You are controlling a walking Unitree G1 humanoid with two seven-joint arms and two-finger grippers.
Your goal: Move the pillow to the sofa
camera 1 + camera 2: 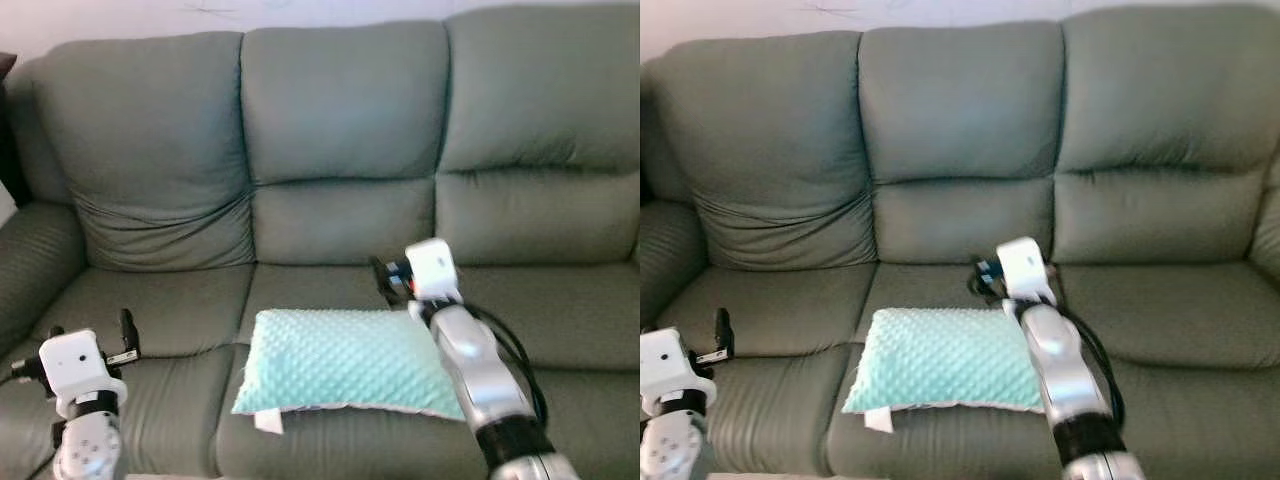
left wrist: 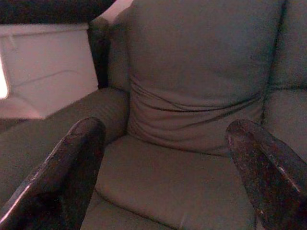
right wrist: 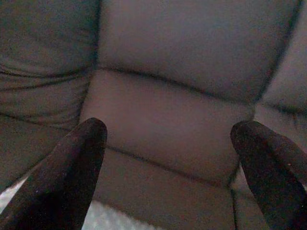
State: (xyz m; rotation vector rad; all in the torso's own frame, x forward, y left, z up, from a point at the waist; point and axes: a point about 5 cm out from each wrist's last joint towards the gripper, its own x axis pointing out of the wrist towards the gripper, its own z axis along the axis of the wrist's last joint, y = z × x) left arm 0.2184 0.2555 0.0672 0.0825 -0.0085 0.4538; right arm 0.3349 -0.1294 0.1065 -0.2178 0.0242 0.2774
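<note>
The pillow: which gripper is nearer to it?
Right. The right gripper is open just above the far edge of the pillow. The left gripper is open over the left seat, well apart from it.

A home living room, a wide grey-green three-seat fabric sofa (image 1: 340, 190) with plump back cushions straight ahead of both sets of jaws, a padded armrest (image 2: 57, 129) beside the left jaws, a plain pale wall (image 1: 200, 15) behind.

The pillow (image 1: 345, 362) lies on the sofa's (image 1: 330, 150) middle seat, toward its front edge.
</note>
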